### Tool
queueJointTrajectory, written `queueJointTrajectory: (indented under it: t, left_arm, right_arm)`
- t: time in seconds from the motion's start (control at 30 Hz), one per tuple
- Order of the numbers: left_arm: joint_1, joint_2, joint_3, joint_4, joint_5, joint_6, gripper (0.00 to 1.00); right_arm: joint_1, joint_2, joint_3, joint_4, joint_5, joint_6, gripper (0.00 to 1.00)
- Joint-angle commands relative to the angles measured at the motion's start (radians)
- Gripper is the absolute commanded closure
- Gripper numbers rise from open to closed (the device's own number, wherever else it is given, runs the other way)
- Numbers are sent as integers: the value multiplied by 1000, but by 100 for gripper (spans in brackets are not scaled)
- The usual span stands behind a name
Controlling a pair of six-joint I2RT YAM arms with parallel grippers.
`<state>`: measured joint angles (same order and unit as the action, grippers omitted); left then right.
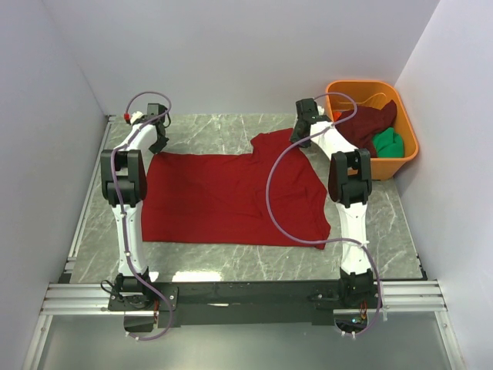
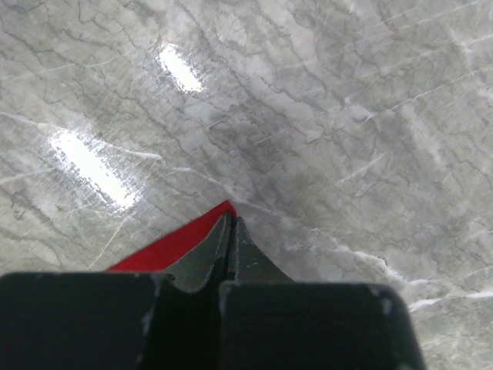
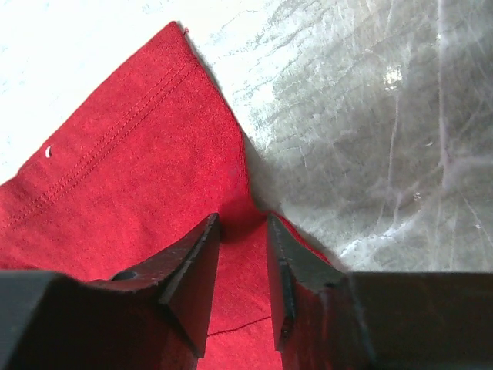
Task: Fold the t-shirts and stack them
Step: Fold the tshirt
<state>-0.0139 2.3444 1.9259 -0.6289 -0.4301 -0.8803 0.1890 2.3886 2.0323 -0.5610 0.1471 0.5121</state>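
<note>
Left hand pinched the red t-shirt corner on worktop; right hand was partly spread astride a cloth ridge.

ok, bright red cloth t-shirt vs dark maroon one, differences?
The bright red t-shirt lies spread out on the grey marble table; the dark maroon t-shirt is bunched up in the orange plastic tub. The maroon one lies against a green t-shirt; the red one has no garment beside it. The red one is partly folded; the maroon one is not.
</note>
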Motion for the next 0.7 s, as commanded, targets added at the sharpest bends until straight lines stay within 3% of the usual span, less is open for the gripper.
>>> queueJointTrajectory:
  t: [0.0, 0.3, 0.67]
  left_arm:
    - [9, -68, -10, 41, 17, 14, 100]
    - [11, -65, 7, 67, 44, 29, 100]
    - [55, -76, 62, 100, 83, 56, 100]
  right_arm:
    - [-6, 21, 57, -14, -1, 26, 64]
    - [-11, 14, 80, 7, 2, 25, 100]
    - [-36, -129, 3, 104, 17, -3, 100]
